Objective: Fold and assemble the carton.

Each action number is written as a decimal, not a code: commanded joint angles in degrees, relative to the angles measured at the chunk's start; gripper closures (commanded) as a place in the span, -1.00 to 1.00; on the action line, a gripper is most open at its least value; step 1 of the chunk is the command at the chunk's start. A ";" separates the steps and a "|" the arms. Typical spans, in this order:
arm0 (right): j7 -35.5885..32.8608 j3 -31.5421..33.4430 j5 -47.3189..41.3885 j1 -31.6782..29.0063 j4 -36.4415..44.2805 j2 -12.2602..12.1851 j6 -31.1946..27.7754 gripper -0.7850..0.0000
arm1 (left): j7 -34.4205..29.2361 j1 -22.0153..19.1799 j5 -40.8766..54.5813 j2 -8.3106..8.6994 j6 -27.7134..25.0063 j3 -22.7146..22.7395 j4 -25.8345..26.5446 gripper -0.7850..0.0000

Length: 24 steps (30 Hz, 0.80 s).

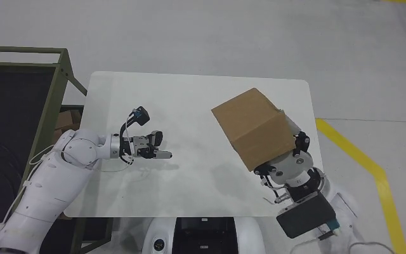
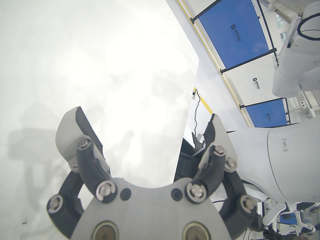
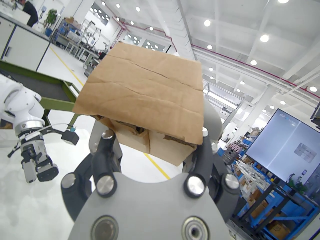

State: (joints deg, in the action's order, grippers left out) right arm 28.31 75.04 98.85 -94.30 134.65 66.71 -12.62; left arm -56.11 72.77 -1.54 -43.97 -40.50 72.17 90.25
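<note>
- Hidden first: the right gripper's [image 3: 156, 128] fingertips sit under the carton's [image 3: 145, 93] overhanging top panel, so the actual contact is out of sight.
- The carton's inside can't be seen. The right wrist view gives its underside, with ragged-edged flaps meeting at a seam.
- At the far left, a green trolley [image 1: 57, 82] is cut off by the frame edge. Brown pieces show through its lower part, too small to identify.
- Count: one carton, one white table [image 1: 190, 95], two grippers.
- The carton [image 1: 255, 127] is at the right of the table, turned at an angle, its shadow falling on the tabletop to its left.
- The right gripper [image 1: 279, 164] is at the carton's near end, fingers spread wide either side of it and holding it.
- The left gripper [image 1: 162, 153] hovers over the left-centre of the table, well apart from the carton.
- Its fingers [image 2: 82, 123] are spread wide with nothing between them.
</note>
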 commanded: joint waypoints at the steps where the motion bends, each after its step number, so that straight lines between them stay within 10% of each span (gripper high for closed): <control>1: 3.16 0.99 -1.78 -1.20 0.00 -0.04 0.57 1.00 | 0.00 0.00 0.00 0.00 0.00 0.00 0.00 -1.00; 10: 2.92 2.81 -3.35 -2.58 -0.49 -0.36 -2.67 1.00 | 0.00 0.00 0.00 0.00 0.00 0.00 0.00 -1.00; 24: -5.80 -0.01 -26.23 8.39 -8.26 -0.41 -23.87 1.00 | 0.00 0.00 0.00 0.00 0.00 0.00 0.00 -1.00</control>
State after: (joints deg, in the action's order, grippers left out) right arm 22.31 75.35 74.84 -86.90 127.36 66.30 -34.30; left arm -56.11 72.77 -1.54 -43.97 -40.50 72.17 90.25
